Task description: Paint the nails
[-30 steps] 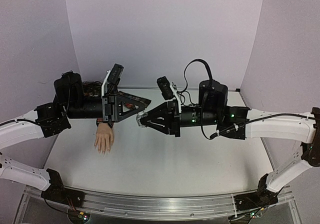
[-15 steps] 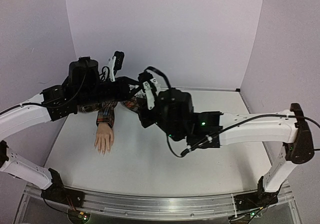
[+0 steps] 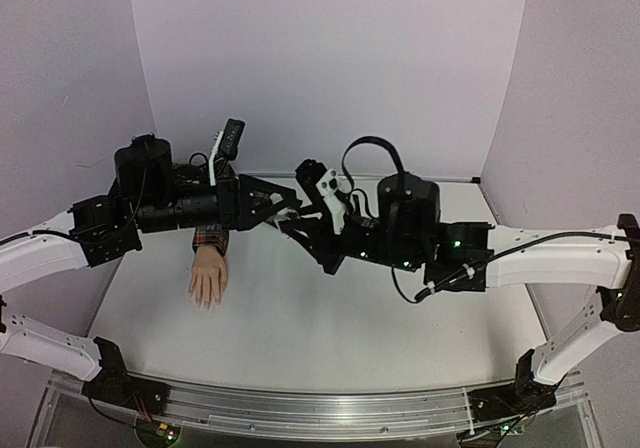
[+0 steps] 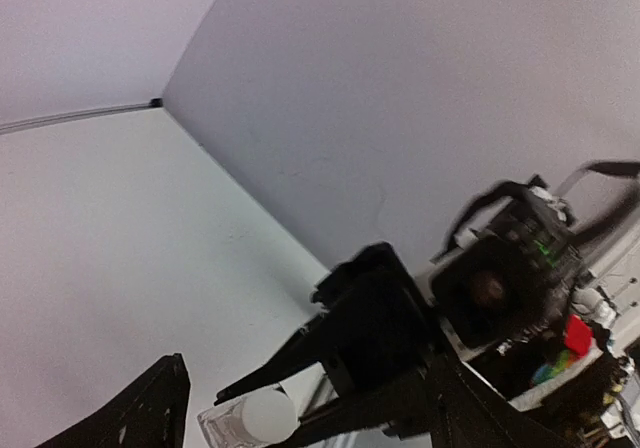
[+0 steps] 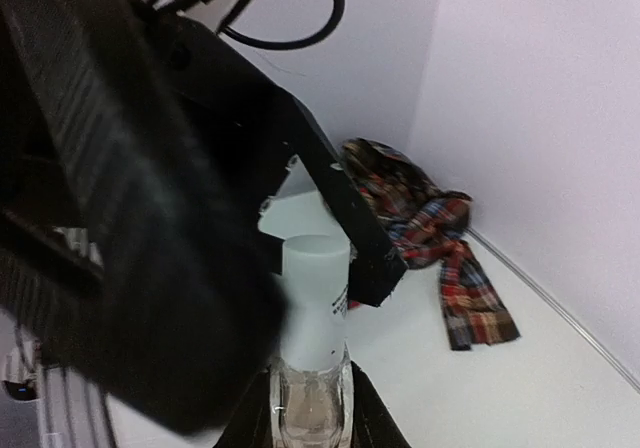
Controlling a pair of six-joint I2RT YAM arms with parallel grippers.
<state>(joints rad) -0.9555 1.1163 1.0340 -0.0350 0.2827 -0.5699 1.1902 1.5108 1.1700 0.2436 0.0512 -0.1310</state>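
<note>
The right pincer (image 5: 306, 420) is clamped on the base of a clear bottle (image 5: 310, 388), held above the surface (image 3: 330, 318) with its white cap (image 5: 315, 268) toward the left pincer (image 3: 290, 210), whose jaws stand apart on either side of the cap; whether they touch it I cannot tell. The nails (image 3: 206, 305) tip the mannequin hand (image 3: 208, 278) lying on the surface at about 8 o'clock from the two pincers, well apart from them, fingers (image 3: 212, 298) pointing to 6 o'clock, plaid sleeve (image 3: 210, 236) toward 12 o'clock.

Clear glossy bottle (image 5: 312, 408) with matt white cap (image 5: 315, 288), woven plaid cloth sleeve (image 5: 430, 223), matt black jaws
</note>
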